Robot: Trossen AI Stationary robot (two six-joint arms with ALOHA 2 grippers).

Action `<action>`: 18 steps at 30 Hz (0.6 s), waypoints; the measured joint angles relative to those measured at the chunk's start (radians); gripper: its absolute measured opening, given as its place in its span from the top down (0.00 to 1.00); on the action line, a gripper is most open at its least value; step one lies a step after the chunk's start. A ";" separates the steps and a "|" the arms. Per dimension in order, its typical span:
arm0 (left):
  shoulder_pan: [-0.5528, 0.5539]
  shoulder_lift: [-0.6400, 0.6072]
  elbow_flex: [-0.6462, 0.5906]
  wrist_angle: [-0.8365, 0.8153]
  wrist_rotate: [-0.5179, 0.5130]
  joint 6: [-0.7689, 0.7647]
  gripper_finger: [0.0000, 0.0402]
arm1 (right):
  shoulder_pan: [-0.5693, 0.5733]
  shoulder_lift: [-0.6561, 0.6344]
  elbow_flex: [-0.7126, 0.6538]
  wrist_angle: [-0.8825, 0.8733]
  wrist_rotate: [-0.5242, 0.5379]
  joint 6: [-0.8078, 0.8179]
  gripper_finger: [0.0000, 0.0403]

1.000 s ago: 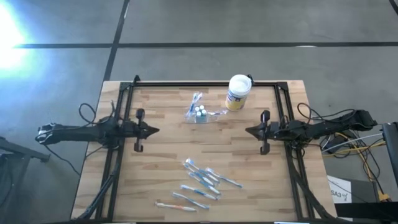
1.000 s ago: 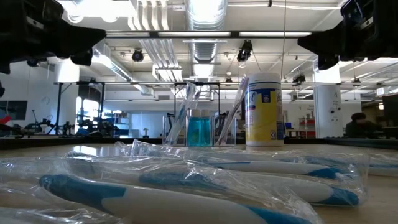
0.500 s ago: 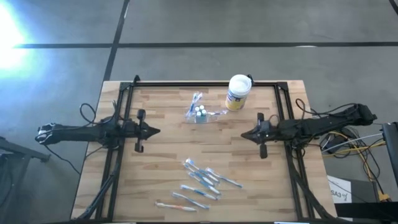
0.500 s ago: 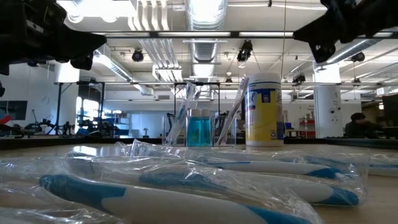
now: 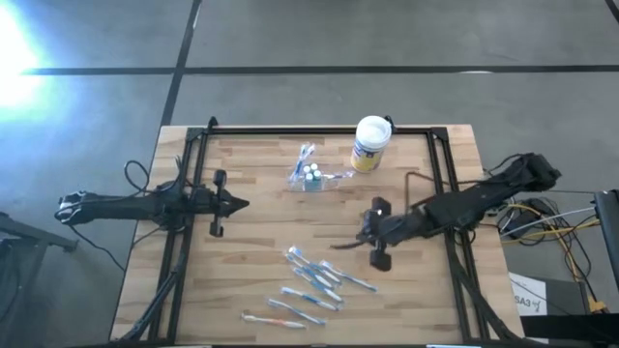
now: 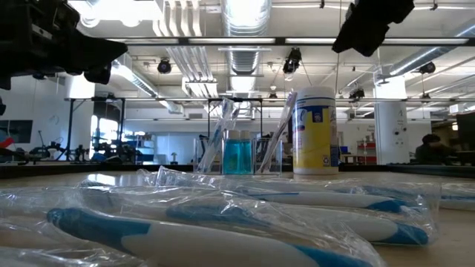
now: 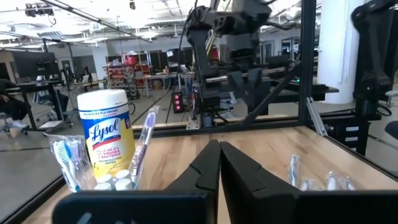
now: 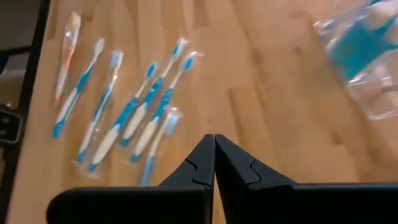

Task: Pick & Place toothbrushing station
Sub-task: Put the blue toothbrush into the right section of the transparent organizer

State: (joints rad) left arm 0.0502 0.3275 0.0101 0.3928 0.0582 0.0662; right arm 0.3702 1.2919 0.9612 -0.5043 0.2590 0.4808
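The toothbrushing station (image 5: 309, 175) is a small clear holder with white-capped teal pieces and wrapped toothbrushes in it. It stands on the far middle of the table, left of the white canister (image 5: 370, 143). It also shows in the low view (image 6: 239, 154), the left wrist view (image 7: 115, 179) and, blurred, the right wrist view (image 8: 367, 53). My left gripper (image 5: 242, 203) is shut and empty, level above the table's left part and pointing right. My right gripper (image 5: 338, 246) is shut and empty above the table's middle, between the station and the loose toothbrushes (image 5: 314, 280).
Several wrapped blue-and-white toothbrushes (image 8: 124, 112) lie loose on the near middle of the table and fill the low view's foreground (image 6: 223, 215). The white canister with a yellow label (image 7: 107, 134) stands at the far edge. A black frame (image 5: 309, 130) runs round the table.
My right gripper has gone from the table's right side toward its middle and near edge, tipping down toward the loose toothbrushes. Its fingers stay shut. The station, the canister and the toothbrushes have not moved.
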 joint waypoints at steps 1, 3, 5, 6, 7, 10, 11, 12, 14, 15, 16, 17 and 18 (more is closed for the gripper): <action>0.000 0.000 0.000 -0.002 0.000 0.000 0.95 | 0.007 0.035 0.028 -0.017 -0.012 0.012 0.98; 0.000 0.001 0.000 -0.010 0.000 0.000 0.95 | 0.014 0.102 0.078 -0.063 -0.052 0.022 0.97; 0.000 0.002 0.000 -0.014 0.000 0.000 0.95 | 0.022 0.167 0.117 -0.092 -0.096 0.020 0.95; 0.000 0.002 0.000 -0.017 0.000 0.000 0.95 | 0.028 0.195 0.131 -0.091 -0.114 0.014 0.93; 0.000 0.002 0.000 -0.018 0.000 0.000 0.96 | 0.034 0.222 0.144 -0.087 -0.127 0.011 0.91; 0.000 0.002 0.000 -0.029 0.000 0.002 0.97 | 0.052 0.295 0.191 -0.082 -0.153 0.009 0.82; 0.000 0.002 0.000 -0.028 0.000 0.004 0.97 | 0.058 0.317 0.202 -0.085 -0.159 0.009 0.79; 0.000 0.002 0.000 -0.028 0.000 0.007 0.98 | 0.062 0.340 0.212 -0.091 -0.165 0.011 0.76; 0.000 0.002 0.000 -0.028 0.000 0.008 0.98 | 0.067 0.377 0.228 -0.092 -0.174 0.014 0.68; 0.000 0.002 0.000 -0.028 0.000 0.010 0.98 | 0.068 0.391 0.231 -0.094 -0.194 0.015 0.65; 0.000 0.002 0.000 -0.028 0.000 0.010 0.98 | 0.068 0.402 0.233 -0.096 -0.217 0.020 0.61; 0.000 0.002 0.000 -0.028 0.000 0.010 0.98 | 0.068 0.413 0.235 -0.096 -0.235 0.030 0.58; 0.000 0.002 0.000 -0.028 0.000 0.010 0.98 | 0.068 0.423 0.235 -0.098 -0.245 0.041 0.55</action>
State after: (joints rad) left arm 0.0502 0.3294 0.0105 0.3650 0.0582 0.0757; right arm 0.4385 1.7144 1.1959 -0.6028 0.0137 0.5218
